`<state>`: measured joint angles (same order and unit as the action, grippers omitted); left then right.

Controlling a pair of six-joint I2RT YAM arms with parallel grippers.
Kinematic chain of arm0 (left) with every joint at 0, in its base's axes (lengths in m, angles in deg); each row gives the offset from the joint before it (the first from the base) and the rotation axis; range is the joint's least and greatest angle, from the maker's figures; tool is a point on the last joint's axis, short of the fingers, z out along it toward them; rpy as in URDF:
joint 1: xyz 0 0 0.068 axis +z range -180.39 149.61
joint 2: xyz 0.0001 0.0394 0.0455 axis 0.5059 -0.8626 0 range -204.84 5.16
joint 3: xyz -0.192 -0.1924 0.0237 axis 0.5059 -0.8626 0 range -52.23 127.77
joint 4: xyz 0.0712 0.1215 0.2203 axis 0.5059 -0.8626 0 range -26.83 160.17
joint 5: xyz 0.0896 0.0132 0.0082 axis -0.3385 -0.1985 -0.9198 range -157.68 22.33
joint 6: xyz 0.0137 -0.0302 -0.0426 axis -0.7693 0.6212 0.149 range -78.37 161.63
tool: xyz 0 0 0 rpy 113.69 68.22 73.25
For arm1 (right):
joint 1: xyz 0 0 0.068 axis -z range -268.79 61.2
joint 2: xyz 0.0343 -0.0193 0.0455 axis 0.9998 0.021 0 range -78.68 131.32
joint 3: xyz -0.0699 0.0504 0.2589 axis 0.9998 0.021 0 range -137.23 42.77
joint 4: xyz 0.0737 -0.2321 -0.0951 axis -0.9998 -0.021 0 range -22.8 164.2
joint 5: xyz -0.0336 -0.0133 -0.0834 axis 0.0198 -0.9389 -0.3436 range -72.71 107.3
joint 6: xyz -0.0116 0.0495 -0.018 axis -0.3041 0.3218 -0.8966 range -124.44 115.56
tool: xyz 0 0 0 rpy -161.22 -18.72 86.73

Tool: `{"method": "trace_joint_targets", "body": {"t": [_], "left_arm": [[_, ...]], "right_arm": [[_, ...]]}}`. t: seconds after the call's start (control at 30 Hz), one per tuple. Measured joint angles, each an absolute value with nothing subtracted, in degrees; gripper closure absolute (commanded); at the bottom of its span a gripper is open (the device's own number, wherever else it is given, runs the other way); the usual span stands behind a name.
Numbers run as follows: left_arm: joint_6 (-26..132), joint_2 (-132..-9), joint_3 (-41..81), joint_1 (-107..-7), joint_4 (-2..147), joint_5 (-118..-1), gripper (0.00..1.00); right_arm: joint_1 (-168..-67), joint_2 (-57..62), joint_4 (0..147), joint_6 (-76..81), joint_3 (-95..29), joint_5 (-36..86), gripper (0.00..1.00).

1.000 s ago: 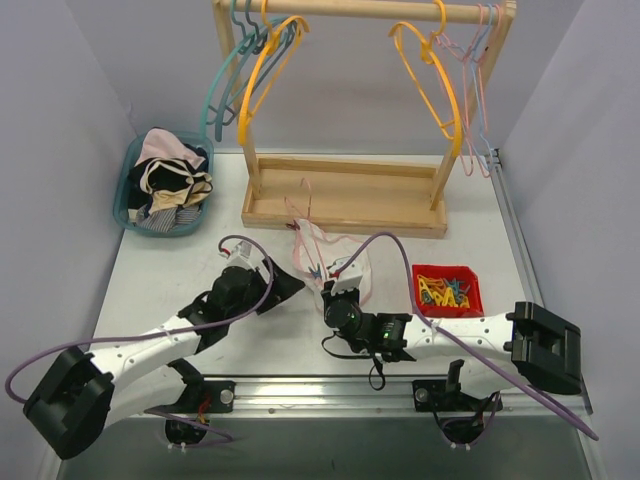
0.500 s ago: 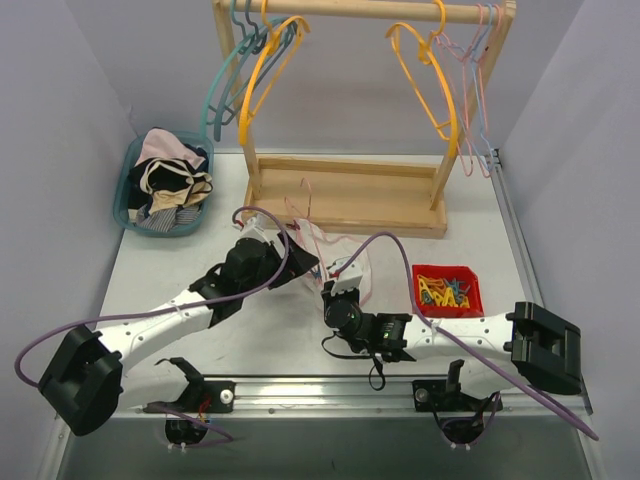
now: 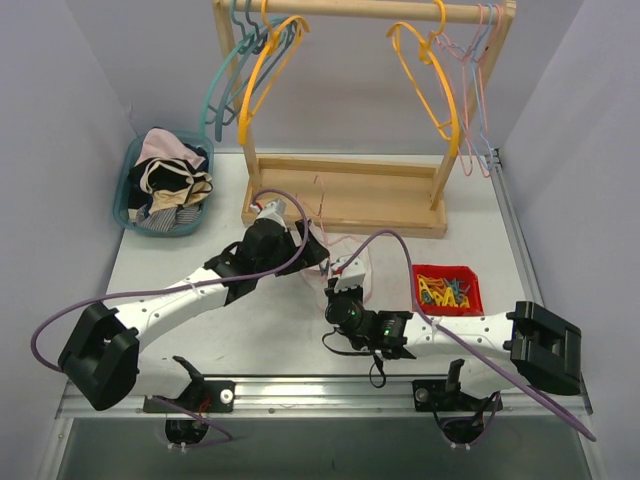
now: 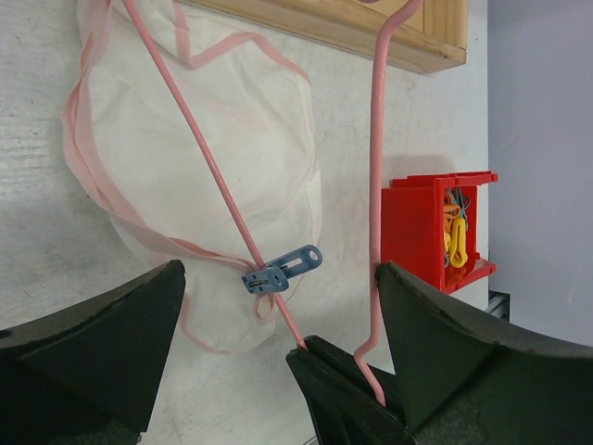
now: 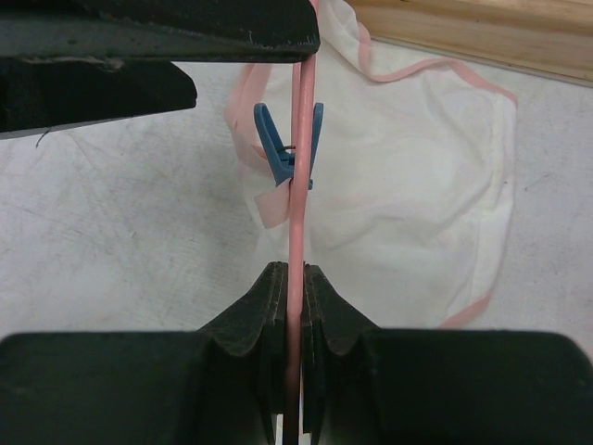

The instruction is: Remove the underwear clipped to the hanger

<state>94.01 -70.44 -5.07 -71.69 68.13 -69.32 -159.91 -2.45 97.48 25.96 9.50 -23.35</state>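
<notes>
The pale pink-white underwear (image 4: 204, 139) lies flat on the table, fastened by a blue clip (image 4: 281, 270) to the wire of a pink hanger (image 4: 195, 148). My right gripper (image 5: 295, 278) is shut on that hanger wire (image 5: 299, 213), just short of the clip (image 5: 283, 153). My left gripper (image 4: 281, 278) hangs open above the underwear, with its jaws wide on either side of the clip and touching nothing. From above, the left gripper (image 3: 318, 255) covers part of the underwear (image 3: 362, 265), and the right gripper (image 3: 340, 290) sits right beside it.
A red bin (image 3: 447, 290) of coloured clips stands just right of the underwear. The wooden rack (image 3: 345, 205) with several hangers rises behind it. A blue basket (image 3: 127, 195) of clothes sits at the back left.
My left arm has swung forward and to the right, from the table's left-middle to over the underwear and clip. It stayed open. The right gripper has kept its hold on the hanger.
</notes>
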Motion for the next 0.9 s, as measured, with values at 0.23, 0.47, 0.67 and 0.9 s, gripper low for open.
{"method": "trace_joint_targets", "body": {"t": [0.23,0.47,0.67,0.9], "left_arm": [[94.07,-70.09,-5.18,-71.71,67.69,-69.37,0.04],[95.5,-63.24,-10.89,-71.71,66.45,-72.32,0.04],[96.54,-61.65,-12.72,-71.71,66.47,-73.67,0.04],[97.0,-57.74,-15.13,-71.69,65.55,-75.03,0.04]], "right_arm": [[-159.67,-2.54,96.87,25.98,9.5,-23.87,1.0],[-159.78,-5.42,96.68,25.96,9.69,-24.16,1.0],[-159.45,-11.67,91.41,25.21,9.72,-29.25,1.0],[-155.19,-19.32,86.64,21.21,9.72,-32.64,1.0]]}}
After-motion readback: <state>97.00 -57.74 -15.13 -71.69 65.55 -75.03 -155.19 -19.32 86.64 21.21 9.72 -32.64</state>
